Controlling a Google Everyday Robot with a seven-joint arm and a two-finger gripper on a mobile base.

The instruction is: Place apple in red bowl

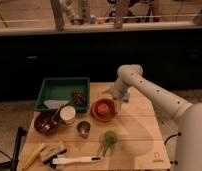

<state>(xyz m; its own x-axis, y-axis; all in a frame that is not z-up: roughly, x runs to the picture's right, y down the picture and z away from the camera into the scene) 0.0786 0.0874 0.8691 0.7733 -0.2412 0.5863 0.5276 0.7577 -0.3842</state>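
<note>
**Tool close to the bowl's rim**

The apple (103,107) appears to sit in the red bowl (105,119). The tool (119,96) hangs just beside the bowl's right rim, and it is open. A sideways pull could clip the rim and spill the apple.

Count:
- one desk (139,135)
- one green tray (64,87)
- two bowls, the second being the dark bowl (45,122)
- a white cup (68,115)
- a metal cup (84,129)
- one apple

A green tray (59,86) sits far left; nearer, a dark bowl (45,123), white cup (67,115), metal cup (84,129); a brush (76,160) lies nearest.
</note>
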